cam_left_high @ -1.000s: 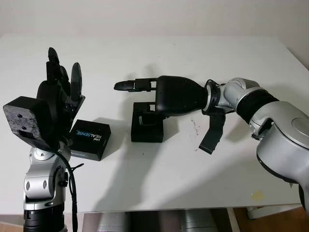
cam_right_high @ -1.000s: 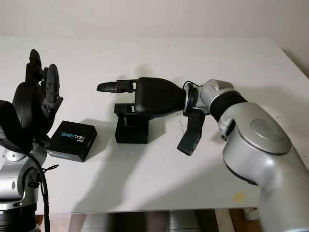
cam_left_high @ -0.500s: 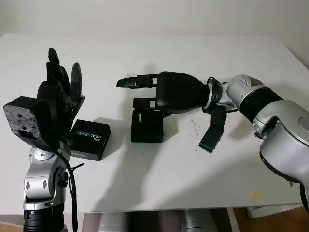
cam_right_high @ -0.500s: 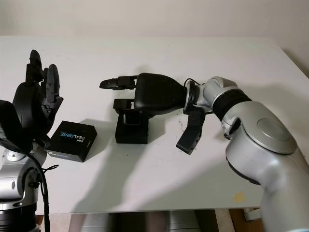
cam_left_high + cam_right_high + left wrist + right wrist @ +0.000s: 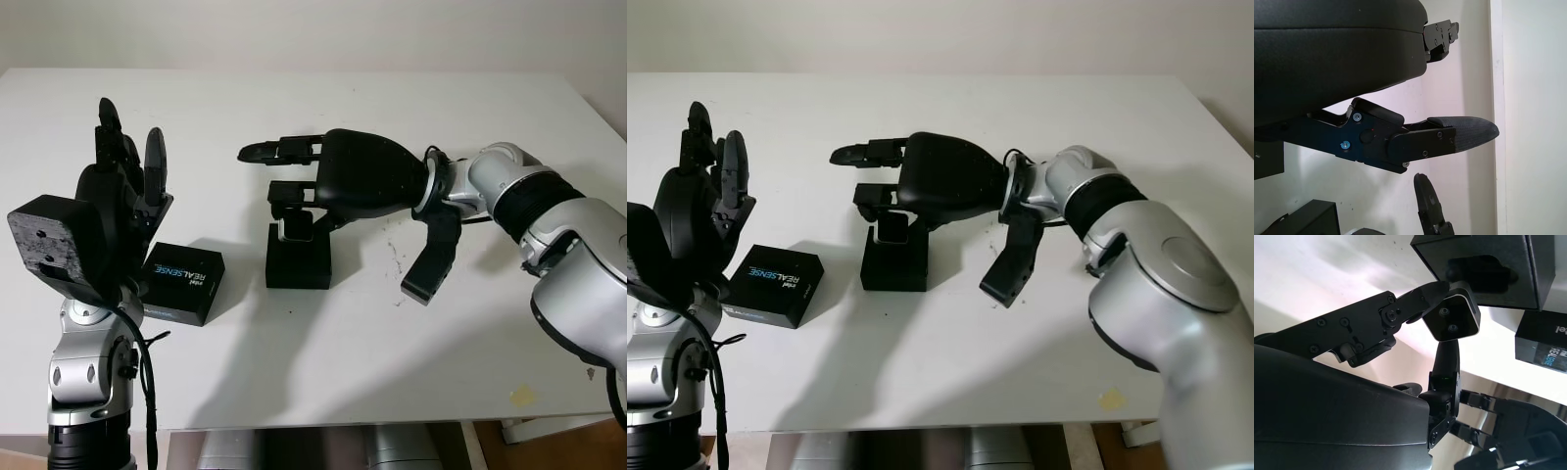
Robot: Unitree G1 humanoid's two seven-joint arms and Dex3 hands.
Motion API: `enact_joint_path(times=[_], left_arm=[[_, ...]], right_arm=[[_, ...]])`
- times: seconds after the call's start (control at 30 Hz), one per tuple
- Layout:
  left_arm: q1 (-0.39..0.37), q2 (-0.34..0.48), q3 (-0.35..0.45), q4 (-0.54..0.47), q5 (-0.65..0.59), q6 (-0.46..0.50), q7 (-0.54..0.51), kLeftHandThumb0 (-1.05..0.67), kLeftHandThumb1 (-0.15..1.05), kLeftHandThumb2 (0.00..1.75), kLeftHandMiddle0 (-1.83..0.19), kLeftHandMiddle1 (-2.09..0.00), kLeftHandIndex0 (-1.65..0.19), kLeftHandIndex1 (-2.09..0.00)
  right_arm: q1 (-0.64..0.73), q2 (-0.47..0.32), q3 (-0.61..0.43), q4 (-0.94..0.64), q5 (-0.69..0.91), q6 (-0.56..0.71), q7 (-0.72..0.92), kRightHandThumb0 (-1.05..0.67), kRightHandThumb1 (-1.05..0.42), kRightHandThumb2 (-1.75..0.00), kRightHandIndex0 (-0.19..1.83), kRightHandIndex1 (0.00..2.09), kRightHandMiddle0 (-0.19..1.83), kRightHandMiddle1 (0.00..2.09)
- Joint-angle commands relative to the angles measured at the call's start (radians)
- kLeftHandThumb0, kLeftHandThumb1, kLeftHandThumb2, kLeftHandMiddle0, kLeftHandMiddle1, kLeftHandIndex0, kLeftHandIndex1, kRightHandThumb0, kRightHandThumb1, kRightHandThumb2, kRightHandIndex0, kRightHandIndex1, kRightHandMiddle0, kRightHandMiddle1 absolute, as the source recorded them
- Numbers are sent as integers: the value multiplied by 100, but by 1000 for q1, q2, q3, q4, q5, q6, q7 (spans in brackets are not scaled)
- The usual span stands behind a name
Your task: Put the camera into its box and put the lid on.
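Fingers [image 5: 1415, 301] of the right hand [image 5: 294, 191] pinch one camera [image 5: 1454, 318] above one box [image 5: 298, 257].

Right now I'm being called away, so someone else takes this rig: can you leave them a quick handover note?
Right hand: shut on the camera, held just above the open box at mid-table.
Left hand: open, raised at the table's left side.
Lid: lying on the table left of the box.
Done: camera grasped and brought over the box.
Left: lower the camera into the box, release it, then put the lid on.
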Motion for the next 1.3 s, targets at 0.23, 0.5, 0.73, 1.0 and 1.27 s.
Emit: enact_joint_path(times=[0.23, 0.5, 0.73, 1.0, 1.27], left_arm=[[2, -6, 3, -23, 0, -3, 4, -76, 105, 51, 19, -1, 19, 0], [8, -3, 7, -30, 1, 5, 3, -75, 105, 52, 19, -1, 19, -1], [2, -11, 8, -24, -1, -5, 9, -75, 105, 50, 19, -2, 19, -1], [3, -6, 14, -27, -6, 1, 9, -74, 105, 50, 19, 0, 19, 0], [13, 3, 18, -43, 0, 8, 3, -73, 105, 53, 19, -1, 19, 0]], right_arm=[[-56, -34, -100, -39, 79, -61, 213, -39, -95, -6, 26, 4, 45, 123], [-55, -31, -185, -39, 177, -120, 451, -43, -96, -6, 24, 4, 44, 122], [-38, -21, -229, -45, 230, -154, 563, -43, -98, -6, 21, 4, 42, 120], [-2, 2, -258, -49, 268, -159, 639, -41, -98, -6, 18, 3, 42, 119], [21, 37, -282, -33, 307, -162, 706, -43, -101, -6, 16, 4, 37, 127]])
